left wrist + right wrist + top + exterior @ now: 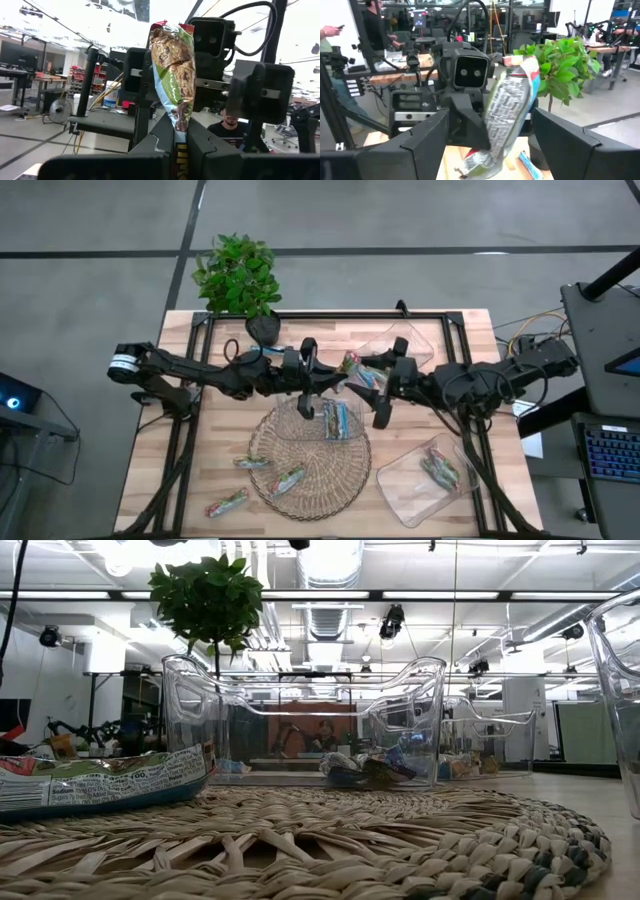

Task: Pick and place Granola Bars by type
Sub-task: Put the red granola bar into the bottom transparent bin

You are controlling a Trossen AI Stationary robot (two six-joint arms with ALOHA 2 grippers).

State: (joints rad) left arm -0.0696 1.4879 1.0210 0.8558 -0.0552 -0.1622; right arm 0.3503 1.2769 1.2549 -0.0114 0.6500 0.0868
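Pinching a granola bar (173, 75) upright, the left gripper (181, 137) faces the right gripper (492, 145) — spread wide around it.

One green-wrapped granola bar (175, 85) stands upright, held aloft; others lie in the trays, on the mat and on the tabletop.

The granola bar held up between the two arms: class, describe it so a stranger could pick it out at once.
Above the round wicker mat, the two grippers meet. The left gripper pinches one granola bar upright. Unlike the other bars, it is lifted clear of mat, table and trays.
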